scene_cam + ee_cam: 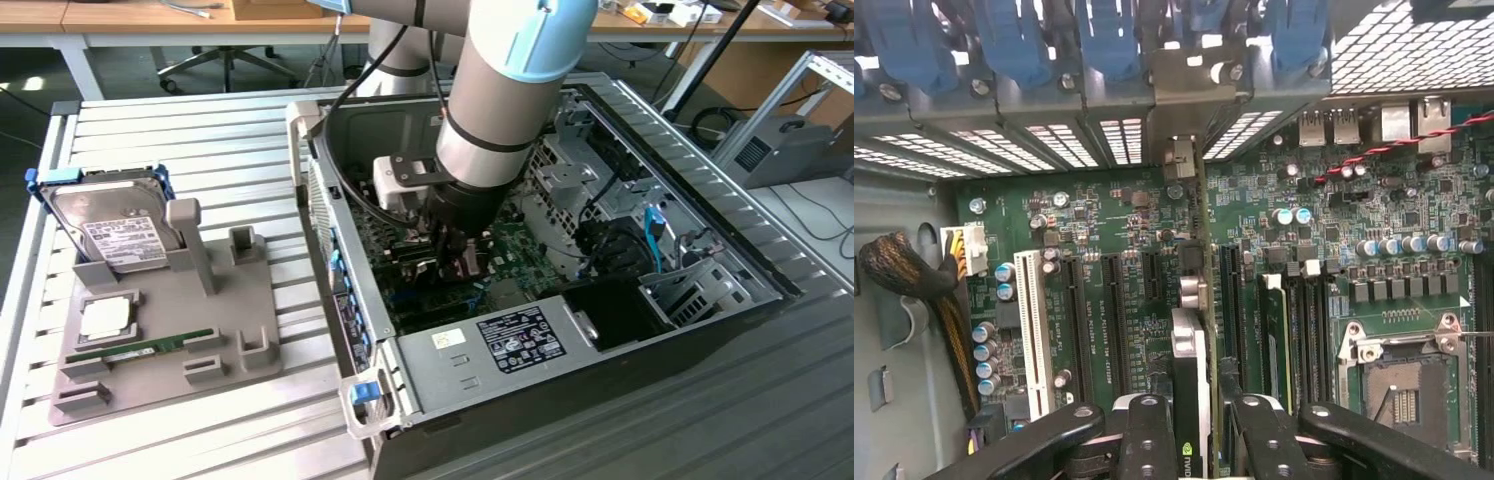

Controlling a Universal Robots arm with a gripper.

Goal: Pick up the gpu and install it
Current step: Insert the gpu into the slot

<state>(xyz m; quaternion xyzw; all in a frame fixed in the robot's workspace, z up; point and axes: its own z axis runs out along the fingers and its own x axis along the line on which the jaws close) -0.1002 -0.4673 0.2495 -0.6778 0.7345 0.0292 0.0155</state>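
Observation:
My gripper (451, 248) is down inside the open computer case (441, 375), above the green motherboard (1334, 250). Its two black fingers (1147, 438) are shut on the gpu (1191, 350), a thin dark card seen edge-on between them. The card stands upright along a black expansion slot, between the other black slots (1112, 320). Its silvery end bracket (1182, 95) reaches the case's rear wall among the vented slot covers. Whether the card sits fully down in the slot I cannot tell. In the exterior view the gpu (467, 266) is a dark shape just under the gripper.
A grey fixture (160, 340) at the exterior view's left holds a hard drive in a blue frame (114, 232), a green RAM stick (140, 347) and a square chip (107, 318). Inside the case are a white slot (1034, 330), a cable bundle (914, 280), the CPU socket (1399, 375) and blue clips (1004, 40).

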